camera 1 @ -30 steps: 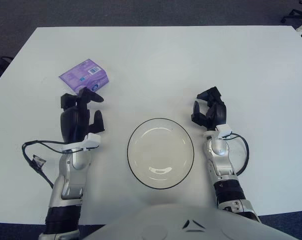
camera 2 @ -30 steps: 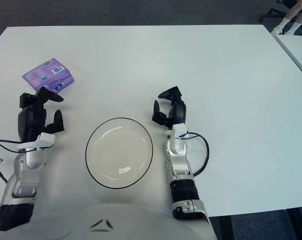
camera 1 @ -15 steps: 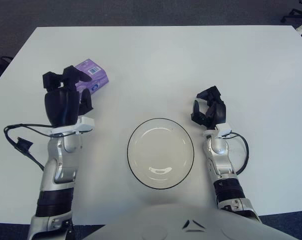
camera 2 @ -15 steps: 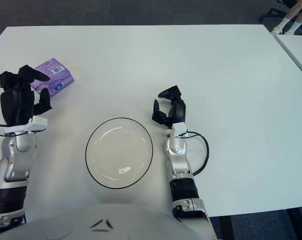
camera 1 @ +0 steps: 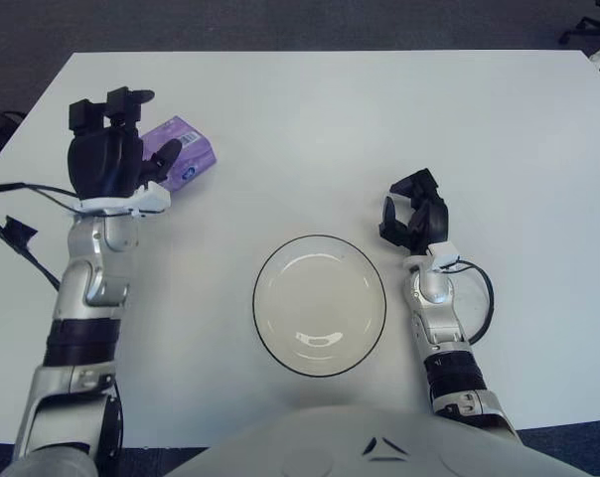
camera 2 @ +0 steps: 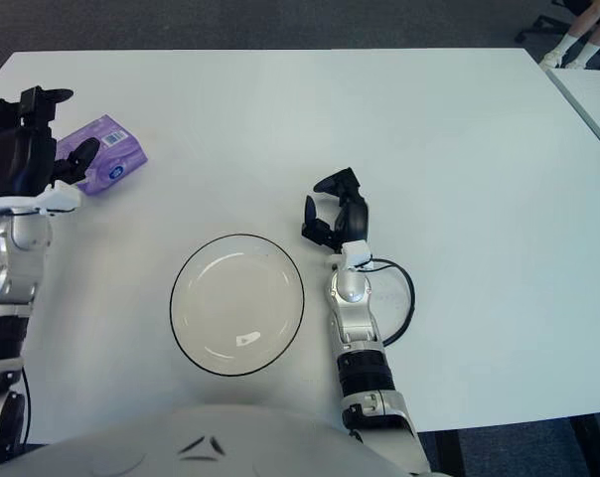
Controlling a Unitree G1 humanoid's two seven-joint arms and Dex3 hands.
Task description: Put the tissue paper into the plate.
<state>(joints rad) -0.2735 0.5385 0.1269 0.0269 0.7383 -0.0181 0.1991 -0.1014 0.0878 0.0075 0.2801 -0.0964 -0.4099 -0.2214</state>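
The tissue paper is a small purple packet (camera 1: 184,158) lying on the white table at the far left. The plate (camera 1: 320,304) is a clear round dish with a dark rim, near the table's front middle. My left hand (camera 1: 111,149) is raised over the left part of the packet, fingers spread, covering part of it and holding nothing. My right hand (camera 1: 416,217) is held just above the table just right of the plate, fingers curled and empty.
The white table (camera 1: 360,129) fills the view, with dark carpet beyond its far edge. A black cable (camera 1: 12,229) hangs from my left arm. Another table's corner (camera 2: 588,84) shows at the far right.
My left hand has risen and moved forward and left, from just in front of the purple packet to over it. The packet, plate and right hand have not moved.
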